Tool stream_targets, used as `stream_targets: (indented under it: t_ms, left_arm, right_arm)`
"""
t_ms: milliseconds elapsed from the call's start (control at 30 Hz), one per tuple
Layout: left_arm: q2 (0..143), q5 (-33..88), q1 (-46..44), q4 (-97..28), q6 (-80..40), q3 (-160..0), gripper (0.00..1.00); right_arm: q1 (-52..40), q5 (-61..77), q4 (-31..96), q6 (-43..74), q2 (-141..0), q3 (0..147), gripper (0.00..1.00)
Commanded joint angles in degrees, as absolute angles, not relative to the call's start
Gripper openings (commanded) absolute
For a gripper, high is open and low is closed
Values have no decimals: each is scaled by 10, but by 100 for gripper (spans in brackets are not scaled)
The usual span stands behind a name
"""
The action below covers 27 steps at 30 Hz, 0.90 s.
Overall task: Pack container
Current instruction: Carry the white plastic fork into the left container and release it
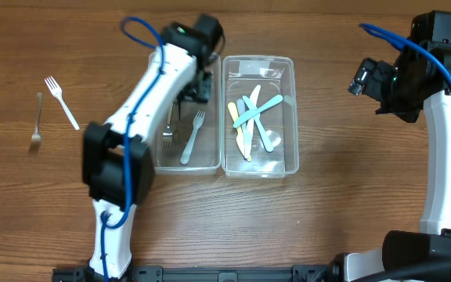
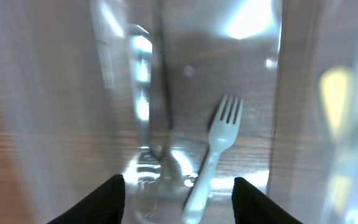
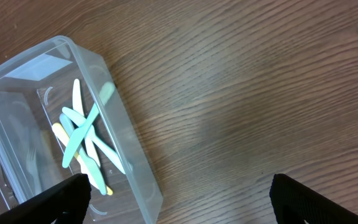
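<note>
Over the left bin (image 1: 203, 155), the left tool (image 2: 179, 183) is hovering open and empty, likely needing to reach for the white fork (image 1: 63, 103) next.

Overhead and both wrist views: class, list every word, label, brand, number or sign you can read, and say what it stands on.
No text can be read in any view.
The left container, right container, pastel knives, white fork and metal fork show no lettering.
The left wrist view is blurred.
</note>
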<state>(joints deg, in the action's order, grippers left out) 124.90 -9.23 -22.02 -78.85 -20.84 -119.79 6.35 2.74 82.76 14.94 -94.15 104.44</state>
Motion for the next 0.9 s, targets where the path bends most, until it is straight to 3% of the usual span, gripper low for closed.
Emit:
stream_targets:
  t_ms: [0,200,433,600,867]
  left_arm:
    - [1122,-113,-154,-806,-206,-1267,68]
    - [1022,-88,25,-819,-206,-1268,75]
    - [1060,-27,222,-802,-189,-1204,79]
    - [1111,16,273,-752,-171,-1135,79]
    - [1205,16,272,-679,-167,-1056,79]
  right_arm:
    - [64,27,827,145,-940,1042,95]
    - [64,27,827,145,-940,1042,95]
    - [64,27,826,145,-940,1042,95]
    - [64,27,826,145,-940,1042,95]
    - [64,27,826,145,-940,1042,95]
